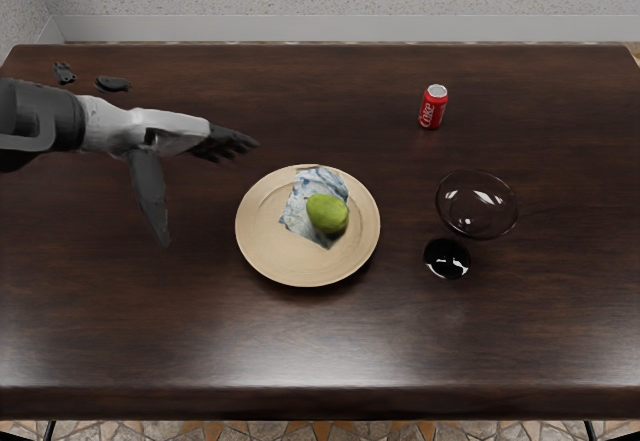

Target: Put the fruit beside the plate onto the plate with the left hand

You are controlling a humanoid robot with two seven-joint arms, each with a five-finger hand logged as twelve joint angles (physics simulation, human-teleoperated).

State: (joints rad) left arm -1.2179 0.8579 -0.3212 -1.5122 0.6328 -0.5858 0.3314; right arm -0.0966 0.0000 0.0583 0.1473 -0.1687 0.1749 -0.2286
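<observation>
A green round fruit (327, 213) lies on a tan plate (270, 246) near the table's middle, resting on a crumpled blue-white wrapper (312, 189) that is also on the plate. My left hand (226, 144) hovers to the upper left of the plate, apart from it, with dark fingers stretched out flat and holding nothing. Its arm reaches in from the left edge. The right arm does not show.
A red soda can (432, 107) stands at the back right. A clear stemmed glass with a dark-looking round foot stands right of the plate. Two small dark objects (112, 84) lie at the far left corner.
</observation>
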